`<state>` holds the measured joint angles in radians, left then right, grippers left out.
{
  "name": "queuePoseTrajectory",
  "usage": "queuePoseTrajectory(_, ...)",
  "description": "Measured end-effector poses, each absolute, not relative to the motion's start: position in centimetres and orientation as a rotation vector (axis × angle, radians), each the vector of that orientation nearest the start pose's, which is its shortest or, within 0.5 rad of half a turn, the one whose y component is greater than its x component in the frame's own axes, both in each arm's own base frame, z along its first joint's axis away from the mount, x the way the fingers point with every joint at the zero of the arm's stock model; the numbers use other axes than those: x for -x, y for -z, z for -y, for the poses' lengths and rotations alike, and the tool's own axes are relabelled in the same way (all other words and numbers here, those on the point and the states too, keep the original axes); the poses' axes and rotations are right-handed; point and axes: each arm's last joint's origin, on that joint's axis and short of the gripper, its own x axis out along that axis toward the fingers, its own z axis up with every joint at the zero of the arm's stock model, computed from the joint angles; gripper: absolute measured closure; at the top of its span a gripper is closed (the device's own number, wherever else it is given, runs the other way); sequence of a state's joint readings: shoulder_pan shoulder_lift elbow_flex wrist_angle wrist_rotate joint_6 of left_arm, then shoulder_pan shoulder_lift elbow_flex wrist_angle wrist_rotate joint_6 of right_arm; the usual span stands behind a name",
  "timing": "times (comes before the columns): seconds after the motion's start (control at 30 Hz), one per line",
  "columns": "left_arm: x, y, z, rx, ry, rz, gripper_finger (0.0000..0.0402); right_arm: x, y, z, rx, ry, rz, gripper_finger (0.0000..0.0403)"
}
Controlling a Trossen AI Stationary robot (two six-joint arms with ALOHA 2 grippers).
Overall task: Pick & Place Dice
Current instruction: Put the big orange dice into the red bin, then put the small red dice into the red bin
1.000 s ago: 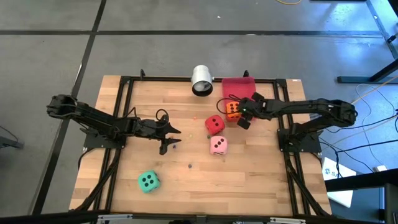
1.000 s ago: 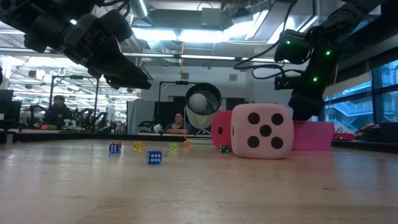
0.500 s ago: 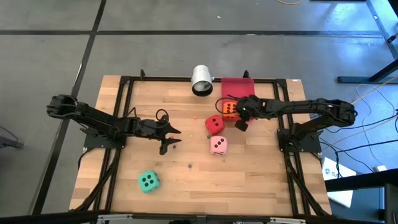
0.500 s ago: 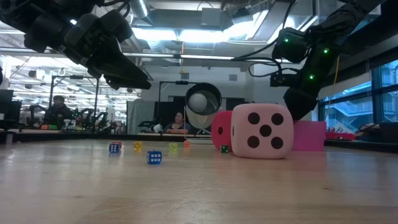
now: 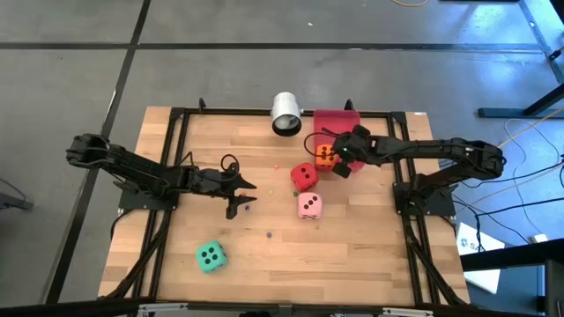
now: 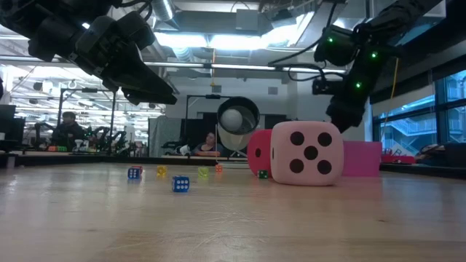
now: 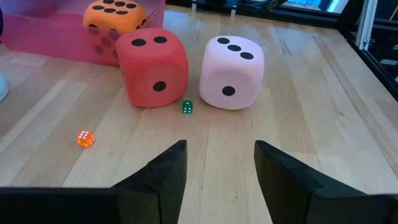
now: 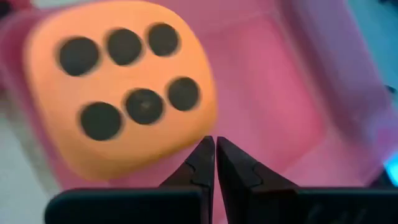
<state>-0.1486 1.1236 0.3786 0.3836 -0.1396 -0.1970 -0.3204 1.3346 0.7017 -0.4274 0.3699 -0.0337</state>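
The orange die point(image 5: 325, 156) sits in the near left corner of the red tray point(image 5: 339, 121), six pips facing my right wrist camera point(image 8: 124, 87). The red die point(image 5: 304, 176) and pink die point(image 5: 309, 205) stand side by side on the wood, just to the near side of the tray. Alone near the near edge rests the green die point(image 5: 210, 256). My right gripper point(image 5: 341, 165) is shut, its tips point(image 8: 215, 144) at the orange die's edge, over the tray. My left gripper point(image 5: 244, 197) hovers open left of the red and pink dice point(image 7: 217, 146). My right gripper is shut with its fingertips point(image 8: 205, 152) right by the orange die's edge point(image 8: 186, 134), coming slanting down from the table's right side. I cannot tell whether the tips touch the die.
A white lamp stands at the far edge, left of the tray. Several tiny dice lie scattered on the wood, among them a green one point(image 7: 187, 106) and an orange one point(image 7: 85, 138). People sit in the room behind the table point(image 6: 67, 127).
My right gripper has drifted a little toward the table's left and lifted higher above the tray, staying beside the orange die. My left arm has kept still.
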Motion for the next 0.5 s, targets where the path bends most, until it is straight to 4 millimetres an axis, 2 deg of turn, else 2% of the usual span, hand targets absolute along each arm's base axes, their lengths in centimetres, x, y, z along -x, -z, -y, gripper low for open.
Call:
queuePoseTrajectory(0.33, -21.50, -18.54, 2.81, 0.142, -0.027, -0.357, 0.0222, -22.38, -18.15, 8.66, 0.000, 0.512, -1.064, 0.0386)
queuePoseTrajectory(0.5, -21.50, -18.54, 2.81, 0.142, -0.027, -0.357, 0.0222, -22.24, -18.29, 9.01, 0.057, 0.649, -1.063, 0.0386)
